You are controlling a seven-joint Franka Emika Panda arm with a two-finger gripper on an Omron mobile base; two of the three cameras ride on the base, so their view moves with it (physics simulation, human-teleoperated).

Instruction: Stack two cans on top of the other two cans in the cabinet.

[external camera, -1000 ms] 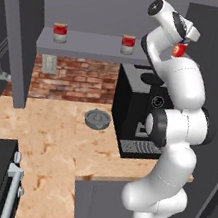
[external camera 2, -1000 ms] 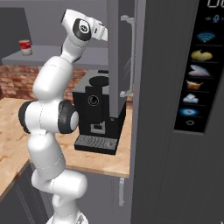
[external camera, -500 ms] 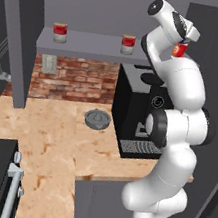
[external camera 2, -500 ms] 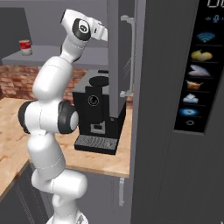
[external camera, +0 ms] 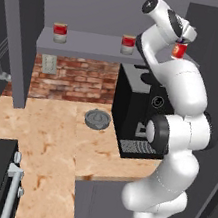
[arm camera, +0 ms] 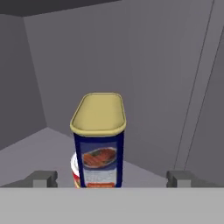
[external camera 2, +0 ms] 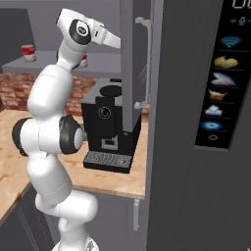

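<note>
In the hand view a dark-blue can point(arm camera: 99, 144) with a yellow lid stands upright on top of a red-and-white can point(arm camera: 76, 171), deep in the grey cabinet point(arm camera: 35, 146) near its corner. My gripper point(arm camera: 111, 178) is open, with one fingertip far out on each side of the blue can and neither touching it. In the left base view two more red cans point(external camera: 59, 32) point(external camera: 128, 44) stand singly on the cabinet shelf point(external camera: 92, 44), and a red can point(external camera: 178, 51) peeks out just below my hand at the shelf's right end.
A black coffee machine point(external camera: 136, 111) stands on the wooden counter under the shelf's right end. A grey round object point(external camera: 97, 118) lies beside it. The open cabinet door with its handle point(external camera 2: 142, 63) hangs right of my hand. A tall dark appliance panel point(external camera 2: 215, 88) fills the right.
</note>
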